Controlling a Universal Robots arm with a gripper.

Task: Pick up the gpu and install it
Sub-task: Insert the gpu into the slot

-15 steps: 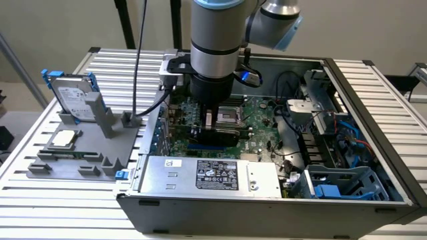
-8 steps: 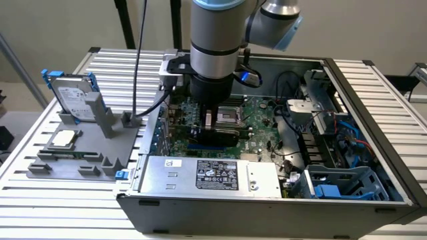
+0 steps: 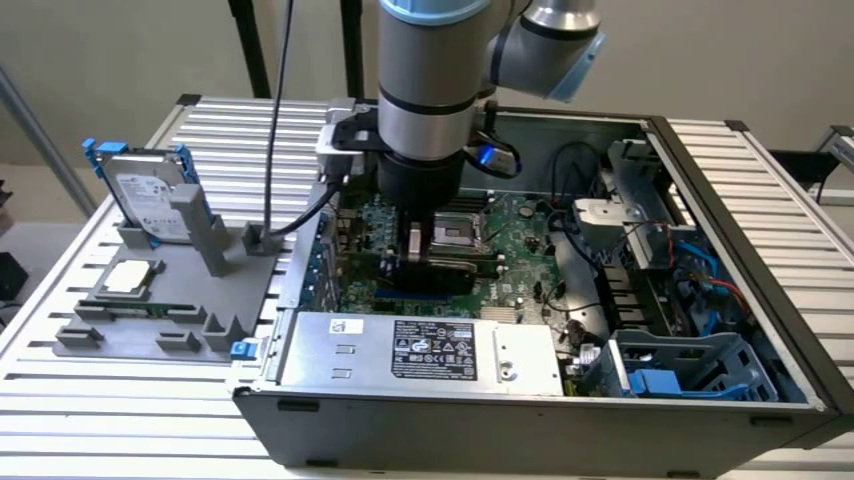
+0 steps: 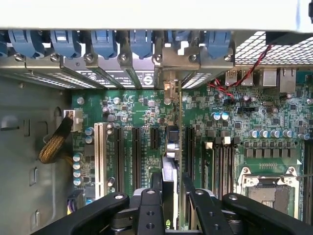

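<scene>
An open PC case [image 3: 747,300] sits on a slatted worktop [image 3: 120,400]. The robot arm [image 3: 427,80] reaches straight down into the case, over the green motherboard [image 3: 521,225]. In the wrist view, the black fingers [image 4: 149,210] are narrowed on the gpu [image 4: 169,181], gripping it edge-on and upright, one on each side. The gpu stands among the black expansion slots [image 4: 120,156], its metal bracket [image 4: 171,88] at the case's rear wall, beneath a row of blue clips [image 4: 142,41]. The CPU socket [image 4: 266,188] lies near, at about 3 o'clock from the gpu.

In the exterior view, a grey power supply [image 3: 427,350] at 6 o'clock from the arm carries a label too small to read. At 9 o'clock, outside the case, a grey holder [image 3: 160,300] holds a hard drive [image 3: 147,200] with blue rails, its label also unreadable.
</scene>
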